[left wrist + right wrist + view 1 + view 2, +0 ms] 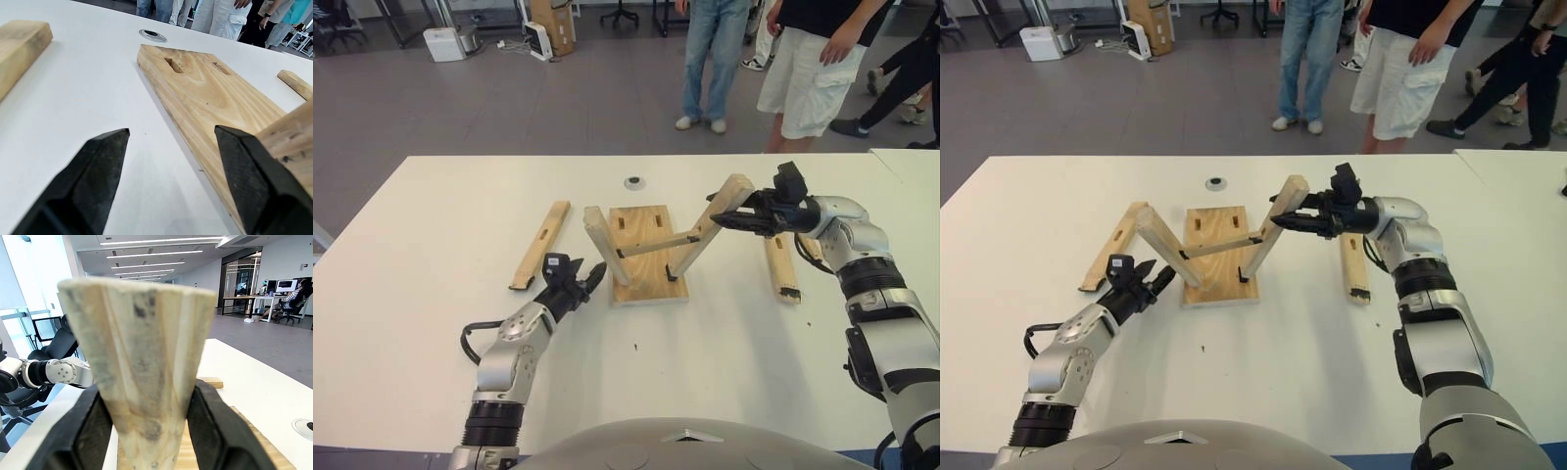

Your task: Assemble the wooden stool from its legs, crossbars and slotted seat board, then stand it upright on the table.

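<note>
Standing tilted on the seat board (651,220), which lay flat on the bench (431,206) with slots up: one frame of left leg (604,240), right leg (690,257) and crossbar (656,245). Right end effector (724,217) was clamped on the right leg near its top, probably steadying the frame over the slots. Left end effector (585,279) was partly open and empty just beside the board's near left corner, seemingly ready to guide the left leg's foot. A loose leg (540,245) lay left of the board, a loose wooden piece (781,266) right of it.
</note>
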You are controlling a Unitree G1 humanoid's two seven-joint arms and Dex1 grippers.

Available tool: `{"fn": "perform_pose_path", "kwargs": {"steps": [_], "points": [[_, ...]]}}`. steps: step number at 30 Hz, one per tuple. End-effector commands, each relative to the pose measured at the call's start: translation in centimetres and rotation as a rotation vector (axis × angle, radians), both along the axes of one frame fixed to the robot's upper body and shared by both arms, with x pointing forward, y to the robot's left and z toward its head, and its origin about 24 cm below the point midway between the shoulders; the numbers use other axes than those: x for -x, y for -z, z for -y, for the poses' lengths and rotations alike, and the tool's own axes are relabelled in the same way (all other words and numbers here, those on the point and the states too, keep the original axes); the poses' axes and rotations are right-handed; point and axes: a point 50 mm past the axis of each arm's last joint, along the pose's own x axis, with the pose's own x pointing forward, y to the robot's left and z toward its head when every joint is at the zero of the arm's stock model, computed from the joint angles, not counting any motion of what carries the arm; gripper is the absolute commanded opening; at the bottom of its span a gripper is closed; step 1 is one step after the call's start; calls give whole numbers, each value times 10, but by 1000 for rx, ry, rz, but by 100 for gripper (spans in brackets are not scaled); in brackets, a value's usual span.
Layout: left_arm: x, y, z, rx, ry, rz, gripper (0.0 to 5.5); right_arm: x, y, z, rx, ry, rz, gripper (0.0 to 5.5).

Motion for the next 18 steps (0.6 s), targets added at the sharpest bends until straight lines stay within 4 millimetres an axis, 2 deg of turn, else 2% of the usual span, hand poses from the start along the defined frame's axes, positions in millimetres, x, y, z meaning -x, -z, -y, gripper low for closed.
{"fn": "perform_pose_path", "kwargs": {"steps": [1,4,8,11,14,18], "points": [[3,4,2,-15,2,-11,321,19,33,-4,127,-64,-80,211],[2,2,8,-7,18,-8,321,23,31,-7,141,-97,-57,210],[4,1,18,-1,46,-10,321,18,33,-13,128,-96,-52,209],[5,1,24,-4,67,-13,321,18,43,-18,147,-96,-80,209],[4,0,27,-5,79,-14,321,31,67,-20,204,-124,-151,209],[3,-2,28,-3,77,-9,321,45,78,-20,242,-169,-153,209]]}}
